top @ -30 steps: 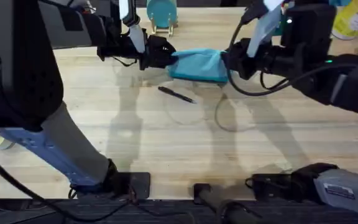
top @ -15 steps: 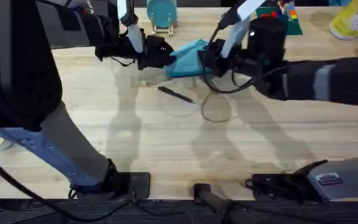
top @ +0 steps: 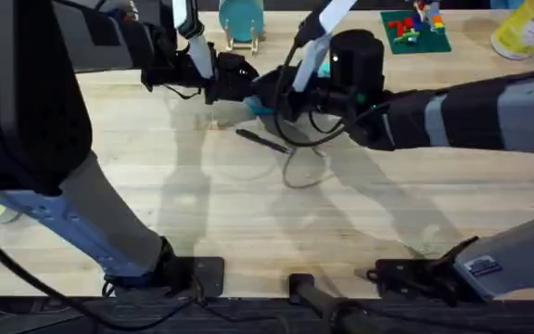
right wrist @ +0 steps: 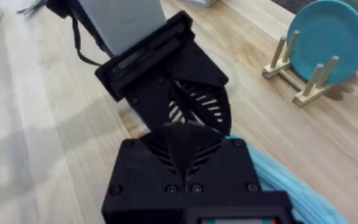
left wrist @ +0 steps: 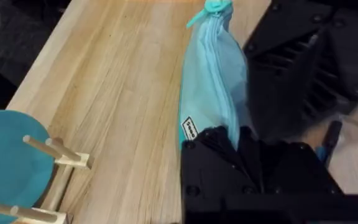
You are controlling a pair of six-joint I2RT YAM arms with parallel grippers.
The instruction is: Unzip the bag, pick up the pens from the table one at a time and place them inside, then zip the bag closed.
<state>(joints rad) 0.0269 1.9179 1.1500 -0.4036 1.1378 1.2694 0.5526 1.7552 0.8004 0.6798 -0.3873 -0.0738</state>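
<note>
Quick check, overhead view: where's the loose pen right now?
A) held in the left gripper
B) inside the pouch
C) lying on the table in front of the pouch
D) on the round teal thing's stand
C: the pen lies flat on the table, just on the near side of the bag, with neither arm's gripper on it.

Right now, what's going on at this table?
Both arms are working on the turquoise bag at the far side of the table. The left gripper is clamped on one end of it, while the right gripper sits over it along the zipper. One pen lies on the table just in front.
</note>
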